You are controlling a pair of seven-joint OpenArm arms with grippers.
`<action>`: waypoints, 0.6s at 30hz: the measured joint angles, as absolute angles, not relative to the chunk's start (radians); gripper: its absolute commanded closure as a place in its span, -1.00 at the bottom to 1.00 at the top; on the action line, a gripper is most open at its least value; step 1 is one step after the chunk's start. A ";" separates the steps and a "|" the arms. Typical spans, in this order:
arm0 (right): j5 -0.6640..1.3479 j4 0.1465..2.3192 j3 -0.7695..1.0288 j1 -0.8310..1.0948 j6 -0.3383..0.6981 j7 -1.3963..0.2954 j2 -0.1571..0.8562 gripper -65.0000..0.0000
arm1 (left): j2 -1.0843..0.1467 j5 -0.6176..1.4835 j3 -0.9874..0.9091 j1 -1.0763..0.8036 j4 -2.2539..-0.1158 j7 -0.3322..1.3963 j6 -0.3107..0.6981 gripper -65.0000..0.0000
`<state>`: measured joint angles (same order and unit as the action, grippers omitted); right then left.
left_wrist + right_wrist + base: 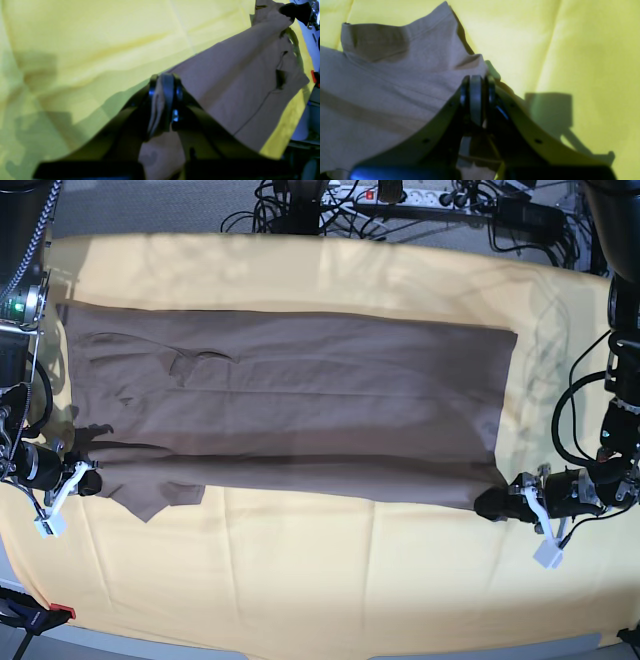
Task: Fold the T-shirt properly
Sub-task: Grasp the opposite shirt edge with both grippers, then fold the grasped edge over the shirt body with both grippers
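Two end effectors hold the T-shirt at its near edge, one at each end. The T-shirt is grey-brown and lies spread wide across the big yellow cloth that covers the surface. It is folded into a long band, with a sleeve poking out at the near side on the base view's left.

In the base view, the left end effector sits at the shirt's near corner on that view's right. Its wrist view shows the left end effector pinched tight on a bunch of the fabric, with the shirt stretching away from it over the yellow cloth.

The right end effector is at the other near corner, next to the sleeve. Up close, the right end effector is squeezed closed on a fold of the T-shirt, and the cloth there lifts up in a little peak. Its shadow falls on the yellow cloth beside it.
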<state>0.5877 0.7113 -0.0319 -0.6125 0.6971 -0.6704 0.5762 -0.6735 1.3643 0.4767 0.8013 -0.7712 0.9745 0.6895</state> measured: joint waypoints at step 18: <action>0.690 0.712 -0.032 -0.612 0.697 -0.911 0.579 1.00 | -0.676 1.459 0.477 0.743 -0.910 1.293 0.690 1.00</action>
<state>0.6899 0.7116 -0.0319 -0.6125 0.6968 -0.9108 0.5789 -0.6762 1.4586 0.4767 0.7433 -0.9104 1.2930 0.6903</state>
